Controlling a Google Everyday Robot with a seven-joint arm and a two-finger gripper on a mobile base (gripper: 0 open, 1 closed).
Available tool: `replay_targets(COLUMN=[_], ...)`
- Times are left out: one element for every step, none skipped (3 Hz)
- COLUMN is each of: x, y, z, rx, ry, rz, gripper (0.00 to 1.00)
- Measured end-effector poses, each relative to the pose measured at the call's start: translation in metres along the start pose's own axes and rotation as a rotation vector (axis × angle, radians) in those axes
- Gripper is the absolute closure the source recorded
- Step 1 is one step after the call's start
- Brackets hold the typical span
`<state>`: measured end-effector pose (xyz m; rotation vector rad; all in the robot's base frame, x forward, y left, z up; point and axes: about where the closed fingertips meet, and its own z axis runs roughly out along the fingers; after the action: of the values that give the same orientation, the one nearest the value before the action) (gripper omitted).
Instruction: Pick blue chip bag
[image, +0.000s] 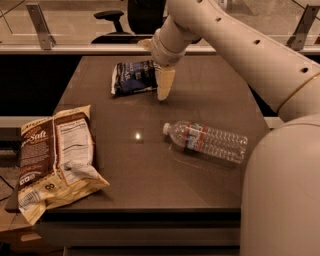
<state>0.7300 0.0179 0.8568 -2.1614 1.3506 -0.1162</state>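
The blue chip bag (133, 77), small, crinkled and dark navy with white lettering, lies flat at the far middle of the dark table (125, 170). My gripper (164, 84) hangs from the cream arm that comes in from the upper right. It points down at the table, right against the bag's right edge, with its tip low near the tabletop. The bag rests on the table.
A clear plastic water bottle (207, 142) lies on its side right of centre. A large brown-and-cream chip bag (56, 155) overhangs the front left corner. An office chair (130, 20) stands behind the table, beyond a rail. My robot body (285, 200) fills the lower right.
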Motion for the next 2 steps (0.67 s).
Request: replay_targets(x=[0.0039, 0.0053], y=[-0.004, -0.0047], z=[0.0131, 0.0163], rx=[0.001, 0.006], ry=[-0.024, -0.033], rz=[0.006, 0.01], gripper=[0.18, 0.41])
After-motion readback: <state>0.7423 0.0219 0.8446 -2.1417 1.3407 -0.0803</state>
